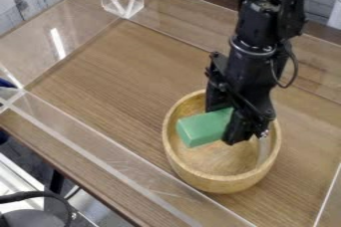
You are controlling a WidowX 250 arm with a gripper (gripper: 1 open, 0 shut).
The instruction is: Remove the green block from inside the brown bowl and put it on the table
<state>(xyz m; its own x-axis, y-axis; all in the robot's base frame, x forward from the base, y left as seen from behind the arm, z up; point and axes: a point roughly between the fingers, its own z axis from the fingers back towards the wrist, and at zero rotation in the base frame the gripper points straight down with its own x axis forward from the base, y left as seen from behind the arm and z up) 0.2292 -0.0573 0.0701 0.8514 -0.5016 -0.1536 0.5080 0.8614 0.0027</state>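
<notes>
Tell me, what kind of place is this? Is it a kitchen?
Probably a robot test bench, not a kitchen. A wood-grain table has clear walls around it, and a black arm's gripper holds a green block over a wooden bowl.

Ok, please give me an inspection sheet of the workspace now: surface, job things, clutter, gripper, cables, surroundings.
Surface: wood-grain table, bare where visible, edged by clear walls.
Job things: green block held above the bowl's floor, not yet on the table; brown bowl upright near the front right.
Clutter: none in view.
Gripper: gripper points down into the bowl, shut on the block's right end.
Cables: black cables loop along the arm.
Surroundings: pale planks at far left; dark shapes below the front wall, unclear.
</notes>
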